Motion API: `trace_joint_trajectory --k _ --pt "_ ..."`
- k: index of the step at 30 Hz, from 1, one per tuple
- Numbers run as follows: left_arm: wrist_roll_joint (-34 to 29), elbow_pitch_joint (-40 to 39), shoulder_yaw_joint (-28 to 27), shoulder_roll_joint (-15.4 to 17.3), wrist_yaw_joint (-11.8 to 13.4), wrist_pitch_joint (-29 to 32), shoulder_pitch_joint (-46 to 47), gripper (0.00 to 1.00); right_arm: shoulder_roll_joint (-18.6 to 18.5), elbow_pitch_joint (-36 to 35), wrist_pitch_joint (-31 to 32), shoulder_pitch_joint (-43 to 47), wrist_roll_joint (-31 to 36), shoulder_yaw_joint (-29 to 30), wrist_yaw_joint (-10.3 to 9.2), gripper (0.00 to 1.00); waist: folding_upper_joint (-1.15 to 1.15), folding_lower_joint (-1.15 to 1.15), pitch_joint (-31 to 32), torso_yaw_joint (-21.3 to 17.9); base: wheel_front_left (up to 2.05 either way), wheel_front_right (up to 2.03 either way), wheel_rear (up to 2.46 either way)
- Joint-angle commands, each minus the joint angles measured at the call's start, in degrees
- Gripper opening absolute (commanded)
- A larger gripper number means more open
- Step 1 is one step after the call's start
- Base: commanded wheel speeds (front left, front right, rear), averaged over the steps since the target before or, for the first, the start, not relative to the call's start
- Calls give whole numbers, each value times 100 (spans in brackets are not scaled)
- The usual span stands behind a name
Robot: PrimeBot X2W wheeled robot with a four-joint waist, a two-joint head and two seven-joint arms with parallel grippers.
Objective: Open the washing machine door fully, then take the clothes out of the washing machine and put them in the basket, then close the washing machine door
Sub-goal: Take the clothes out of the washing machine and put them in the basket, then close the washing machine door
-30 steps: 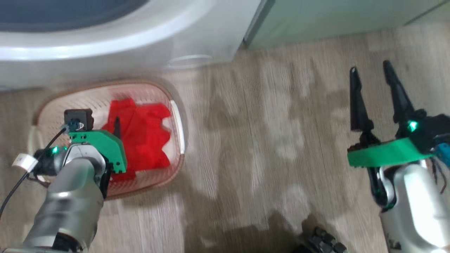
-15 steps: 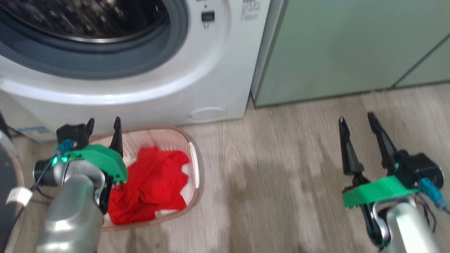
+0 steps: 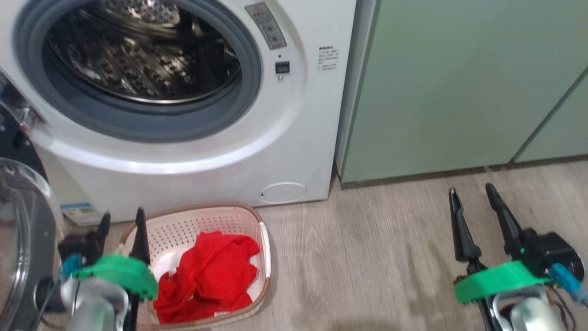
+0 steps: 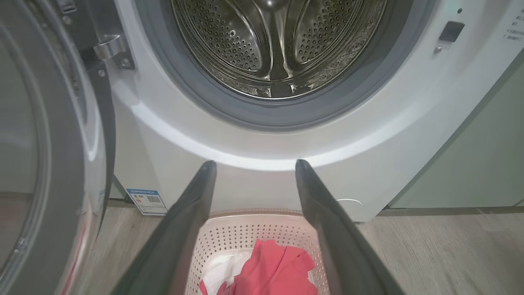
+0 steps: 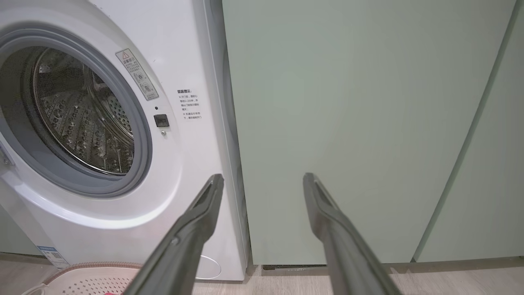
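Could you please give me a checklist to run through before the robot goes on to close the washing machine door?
1. Drum emptied: ok, bare steel where visible.
2. Clothes in the basket: ok, the red heap lies inside.
3. Left gripper free: ok, open, holding nothing.
4. Right gripper free: ok, open, holding nothing.
5. Washing machine door shut: not ok, it stands open on the robot's left.
6. Door's swing clears the basket: cannot tell.
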State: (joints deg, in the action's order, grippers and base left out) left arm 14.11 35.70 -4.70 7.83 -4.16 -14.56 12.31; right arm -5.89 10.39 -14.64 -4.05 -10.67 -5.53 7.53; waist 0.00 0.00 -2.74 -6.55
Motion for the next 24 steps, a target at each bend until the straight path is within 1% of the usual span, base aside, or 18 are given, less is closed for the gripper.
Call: trace_joint_trajectory --k 1,10,16,24 --pt "-47 -292 -257 71 -43 -43 85 100 -14 -211 -36 11 -43 -81 -4 100 0 0 117 19 0 0 0" --pt "-94 -960 -544 -70 -152 -43 -447 100 28 -202 -36 167 -46 16 -4 100 0 0 352 85 0 0 0" --pt "-197 -1157 -570 -119 -185 -43 -597 100 21 -191 -36 168 -48 17 -4 100 0 0 406 157 0 0 0" --pt "-302 -1196 -546 -175 -233 -43 -640 100 11 -199 -36 155 -52 20 -4 100 0 0 416 245 0 0 0"
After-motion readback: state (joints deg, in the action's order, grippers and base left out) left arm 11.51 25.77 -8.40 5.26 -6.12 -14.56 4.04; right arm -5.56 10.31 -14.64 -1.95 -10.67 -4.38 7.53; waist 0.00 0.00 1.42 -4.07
